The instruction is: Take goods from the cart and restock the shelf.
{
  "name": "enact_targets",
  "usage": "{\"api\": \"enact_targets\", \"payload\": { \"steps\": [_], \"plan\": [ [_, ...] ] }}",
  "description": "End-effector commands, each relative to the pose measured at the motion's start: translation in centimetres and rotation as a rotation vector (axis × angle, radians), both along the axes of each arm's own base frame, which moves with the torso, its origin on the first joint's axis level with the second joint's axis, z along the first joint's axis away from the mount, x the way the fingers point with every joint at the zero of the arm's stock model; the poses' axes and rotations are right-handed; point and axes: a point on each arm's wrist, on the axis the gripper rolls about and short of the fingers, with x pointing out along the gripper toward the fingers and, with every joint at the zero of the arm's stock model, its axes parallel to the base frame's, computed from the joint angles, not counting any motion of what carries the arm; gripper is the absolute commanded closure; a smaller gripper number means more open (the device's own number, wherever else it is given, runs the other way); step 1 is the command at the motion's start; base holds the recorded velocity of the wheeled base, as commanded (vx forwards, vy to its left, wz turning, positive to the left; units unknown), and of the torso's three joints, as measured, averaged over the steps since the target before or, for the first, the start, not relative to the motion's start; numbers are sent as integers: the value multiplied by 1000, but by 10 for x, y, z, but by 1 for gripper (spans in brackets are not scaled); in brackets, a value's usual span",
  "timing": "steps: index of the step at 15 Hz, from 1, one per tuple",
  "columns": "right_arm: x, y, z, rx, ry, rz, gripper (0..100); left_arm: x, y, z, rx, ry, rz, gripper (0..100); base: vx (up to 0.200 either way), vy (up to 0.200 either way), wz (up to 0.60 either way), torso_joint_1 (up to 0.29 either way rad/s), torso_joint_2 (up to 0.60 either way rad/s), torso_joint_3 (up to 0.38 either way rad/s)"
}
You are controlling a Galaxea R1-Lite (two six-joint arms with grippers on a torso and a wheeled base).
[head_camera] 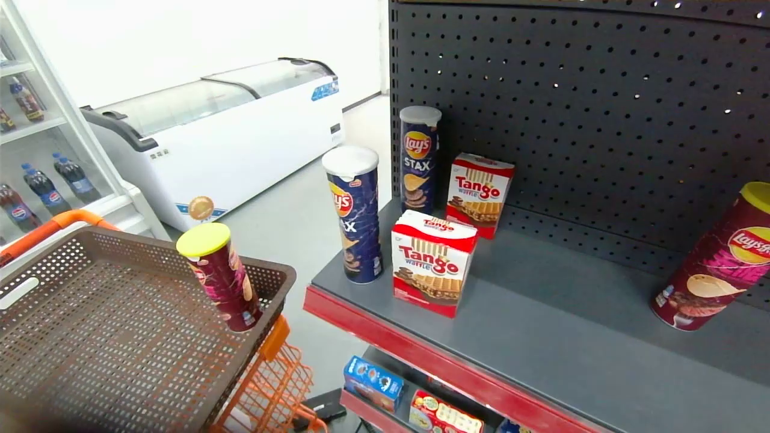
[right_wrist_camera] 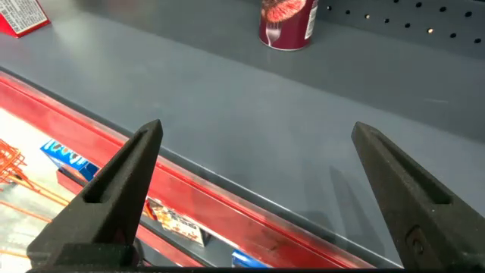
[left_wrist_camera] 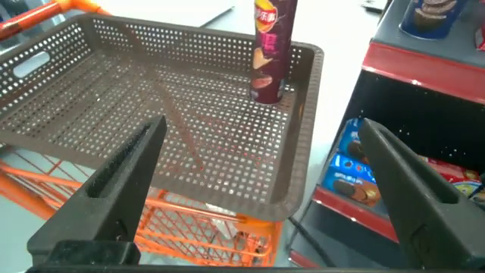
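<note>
A maroon chip can with a yellow lid (head_camera: 221, 275) stands upright in the far right corner of the brown perforated cart basket (head_camera: 90, 337); the left wrist view shows the same can (left_wrist_camera: 271, 53) beyond my open left gripper (left_wrist_camera: 261, 182), which hovers over the basket's near rim (left_wrist_camera: 227, 201). On the grey shelf (head_camera: 541, 319) stand two blue chip cans (head_camera: 356, 213), two red-and-white wafer boxes (head_camera: 432, 261), and a maroon can (head_camera: 719, 264) at the right. My open right gripper (right_wrist_camera: 258, 186) hangs above the shelf's red front edge (right_wrist_camera: 227, 193), with that maroon can (right_wrist_camera: 288, 23) beyond it.
A white chest freezer (head_camera: 222, 138) and a drinks fridge (head_camera: 36, 120) stand behind the cart. Boxed goods (head_camera: 373, 382) lie on the lower shelf. A dark pegboard (head_camera: 601, 108) backs the shelf. Bare shelf surface stretches between the boxes and the maroon can.
</note>
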Motion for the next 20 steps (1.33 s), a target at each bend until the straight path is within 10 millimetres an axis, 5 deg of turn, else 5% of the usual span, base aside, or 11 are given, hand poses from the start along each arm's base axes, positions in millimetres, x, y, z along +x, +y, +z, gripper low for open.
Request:
{"api": "enact_targets", "payload": {
  "steps": [1, 4, 7, 8, 9, 13, 20],
  "plan": [
    [0, 0, 0, 0, 1, 1, 0, 15, 0, 44, 3, 124, -22, 0, 0, 0, 0, 0, 0, 0],
    [0, 0, 0, 0, 1, 1, 0, 67, -2, 91, 5, 265, -31, 0, 0, 0, 0, 0, 0, 0],
    [0, 0, 0, 0, 1, 1, 0, 133, 8, 101, -15, 306, 46, 0, 0, 0, 0, 0, 0, 0],
    [0, 0, 0, 0, 1, 1, 0, 167, 24, 98, -32, 304, -3, 0, 0, 0, 0, 0, 0, 0],
    [0, 0, 0, 0, 0, 1, 0, 181, 31, 91, -19, 319, -63, 0, 0, 0, 0, 0, 0, 0],
    [0, 0, 0, 0, 1, 1, 0, 223, 35, 55, 96, 422, -28, 0, 0, 0, 0, 0, 0, 0],
    [0, 0, 0, 0, 1, 1, 0, 252, 5, 41, 103, 468, -48, 0, 0, 0, 0, 0, 0, 0]
  ]
}}
